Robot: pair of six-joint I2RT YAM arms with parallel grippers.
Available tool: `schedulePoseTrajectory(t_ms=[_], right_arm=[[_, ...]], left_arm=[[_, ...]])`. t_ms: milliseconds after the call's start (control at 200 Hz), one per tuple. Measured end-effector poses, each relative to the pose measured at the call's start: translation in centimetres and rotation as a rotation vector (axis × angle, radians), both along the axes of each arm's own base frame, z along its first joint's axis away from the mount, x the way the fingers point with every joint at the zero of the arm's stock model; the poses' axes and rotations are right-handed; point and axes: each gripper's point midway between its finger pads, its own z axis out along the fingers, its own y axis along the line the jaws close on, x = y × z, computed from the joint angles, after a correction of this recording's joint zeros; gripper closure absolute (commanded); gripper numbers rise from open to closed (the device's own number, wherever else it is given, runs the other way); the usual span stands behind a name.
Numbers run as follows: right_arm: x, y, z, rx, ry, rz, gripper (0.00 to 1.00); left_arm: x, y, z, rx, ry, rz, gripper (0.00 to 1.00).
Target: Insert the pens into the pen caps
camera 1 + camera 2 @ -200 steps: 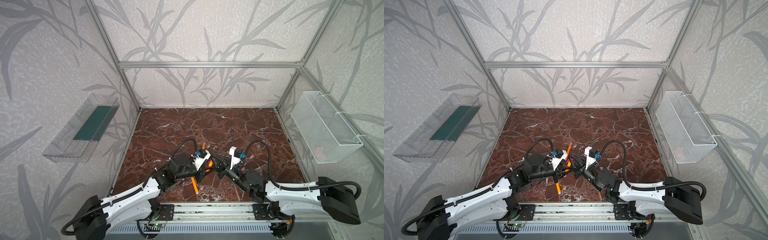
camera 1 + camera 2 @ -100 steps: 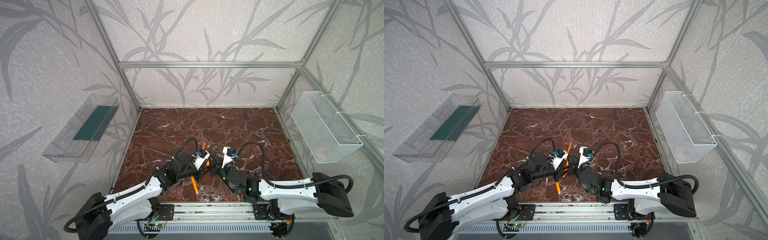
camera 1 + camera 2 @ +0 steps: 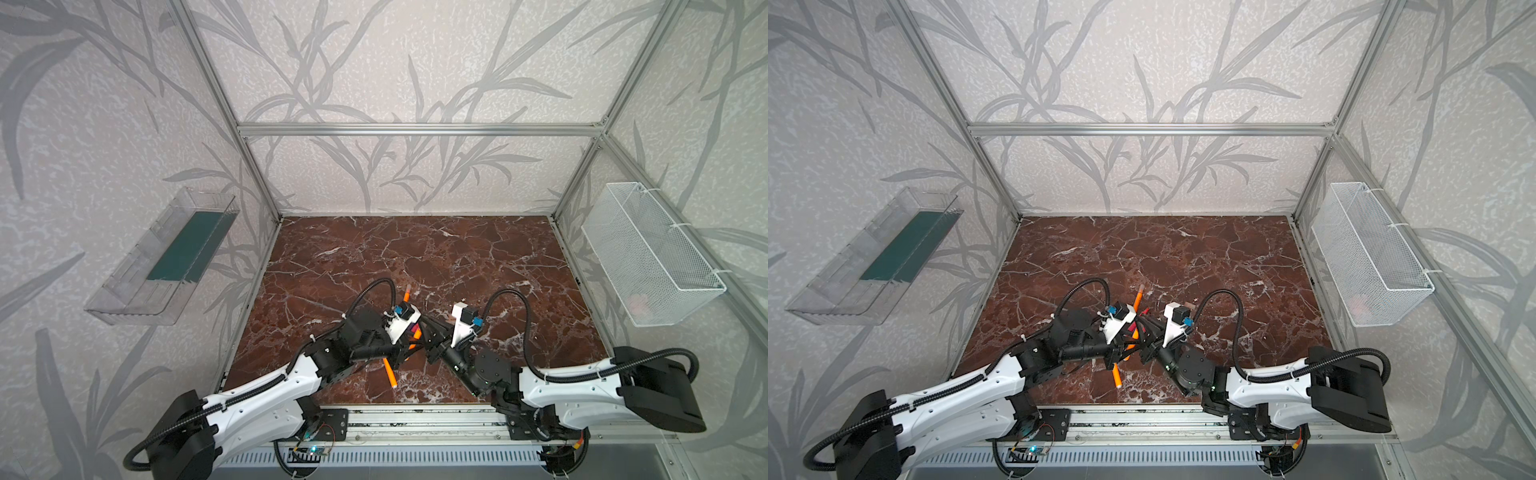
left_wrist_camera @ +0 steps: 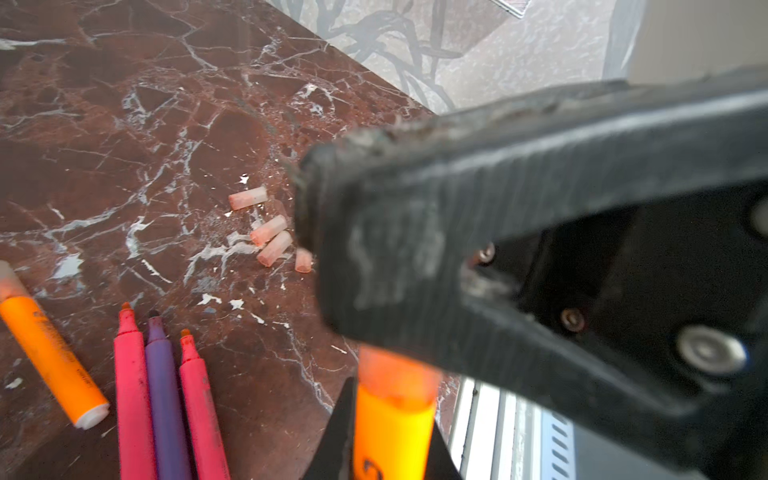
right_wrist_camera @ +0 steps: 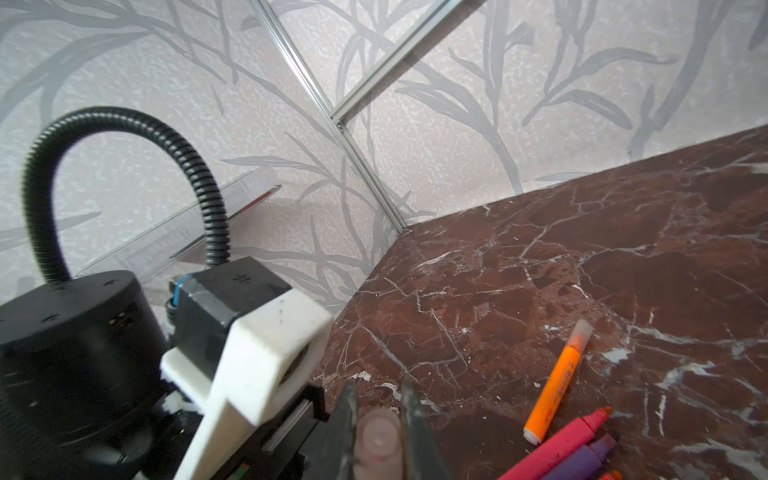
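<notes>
My left gripper (image 4: 392, 419) is shut on an orange pen (image 4: 390, 440); the pen's orange body sticks out below it in both top views (image 3: 390, 378) (image 3: 1116, 379). My right gripper (image 5: 378, 399) is shut on a pale pen cap (image 5: 378, 436). The two grippers meet tip to tip at mid-table (image 3: 420, 334). The pen's tip end shows through a translucent cap (image 4: 395, 372) just under the right gripper's finger (image 4: 498, 232). Several loose pen caps (image 4: 270, 232) lie on the marble. Two pink pens (image 4: 133, 399), a purple pen (image 4: 164, 403) and a capped orange pen (image 4: 50, 353) (image 3: 406, 296) lie there too.
The marble floor (image 3: 415, 249) is walled in by an aluminium frame. A clear tray (image 3: 166, 257) hangs on the left wall and a white wire basket (image 3: 648, 253) on the right wall. The metal front rail (image 3: 415, 415) runs below the arms.
The right arm swung in toward the left gripper, then drew back slightly. Both grips stay as they were, and the left arm has hardly moved.
</notes>
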Motion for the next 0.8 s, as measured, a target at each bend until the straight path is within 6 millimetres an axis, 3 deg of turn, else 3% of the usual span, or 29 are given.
schedulePoseTrajectory(t_ms=[280, 595, 675, 765, 800], right_arm=[[-1.7, -0.2, 1.9, 0.064, -0.111, 0.083, 1.00], [0.1, 0.3, 1.6, 0.004, 0.007, -0.018, 1.00], [0.5, 0.1, 1.2, -0.022, 0.037, -0.042, 0.88], [0.6, -0.1, 0.9, -0.054, 0.063, -0.064, 0.67], [-0.1, 0.2, 0.4, -0.090, 0.069, -0.039, 0.57]], left_arm=[[-1.6, 0.0, 1.7, -0.064, -0.006, -0.068, 1.00], [0.1, 0.3, 1.3, -0.057, -0.022, -0.003, 1.00], [0.3, 0.2, 1.0, -0.051, -0.017, 0.004, 1.00], [0.5, 0.0, 0.8, -0.046, -0.011, 0.008, 1.00], [2.3, 0.6, 1.0, -0.052, -0.015, 0.105, 1.00]])
